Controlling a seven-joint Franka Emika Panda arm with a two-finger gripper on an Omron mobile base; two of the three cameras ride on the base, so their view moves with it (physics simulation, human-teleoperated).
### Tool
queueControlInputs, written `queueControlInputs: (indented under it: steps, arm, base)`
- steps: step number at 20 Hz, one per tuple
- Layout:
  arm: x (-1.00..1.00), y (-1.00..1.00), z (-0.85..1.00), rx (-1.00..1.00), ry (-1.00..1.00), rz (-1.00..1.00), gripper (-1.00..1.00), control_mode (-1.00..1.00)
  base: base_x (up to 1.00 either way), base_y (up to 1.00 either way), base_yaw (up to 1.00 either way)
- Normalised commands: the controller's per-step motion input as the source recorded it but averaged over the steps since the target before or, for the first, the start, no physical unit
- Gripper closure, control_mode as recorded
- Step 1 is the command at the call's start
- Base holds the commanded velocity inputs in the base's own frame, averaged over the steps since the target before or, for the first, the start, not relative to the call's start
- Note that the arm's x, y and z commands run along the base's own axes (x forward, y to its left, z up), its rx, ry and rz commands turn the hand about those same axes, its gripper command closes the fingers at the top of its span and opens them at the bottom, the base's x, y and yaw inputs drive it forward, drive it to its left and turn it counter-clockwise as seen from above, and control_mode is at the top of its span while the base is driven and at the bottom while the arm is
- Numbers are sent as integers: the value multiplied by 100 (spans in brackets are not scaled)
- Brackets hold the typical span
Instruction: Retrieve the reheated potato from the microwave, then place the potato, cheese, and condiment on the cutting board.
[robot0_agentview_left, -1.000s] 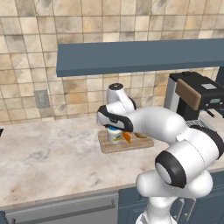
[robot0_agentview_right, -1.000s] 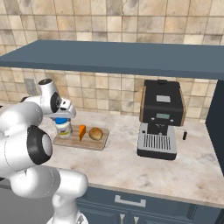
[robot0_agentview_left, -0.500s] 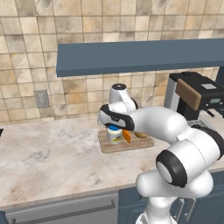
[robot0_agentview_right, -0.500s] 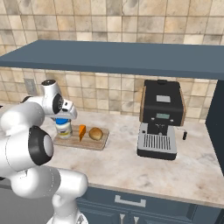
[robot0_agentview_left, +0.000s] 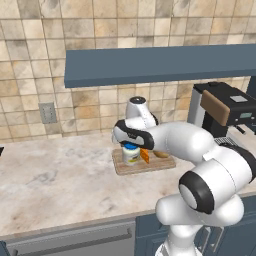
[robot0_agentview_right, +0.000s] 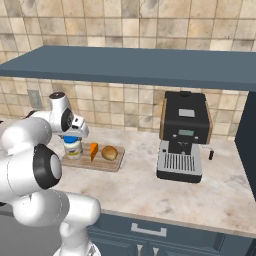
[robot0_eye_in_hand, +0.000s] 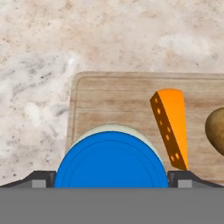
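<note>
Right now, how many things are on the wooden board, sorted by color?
Orange: 1, the cheese
Brown: 1, the potato
White with a blue lid: 1, the jar
Total: 3 things on the board

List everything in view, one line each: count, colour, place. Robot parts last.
cutting board: one, light-brown wood, on the counter.
condiment: one, white jar with blue lid, left end of the board.
cheese: one, orange wedge, middle of the board.
potato: one, golden-brown, right part of the board.
coffee machine: one, black and silver, right of the board.
wall outlet: one, grey, on the tiled wall.
gripper: one, open, fingertips either side of the jar's lid.
</note>
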Motion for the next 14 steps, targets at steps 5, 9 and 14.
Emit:
queueControlInputs:
  steps: [5,9,14]
  arm:
    - [9,0,-1,7,-2,0,-100,-100]
    - [18,1,-11,10,-2,0,-100,-100]
    - [15,1,-15,10,-5,0,-100,-100]
  base:
    - [0,0,0]
    - [0,0,0]
    - [0,0,0]
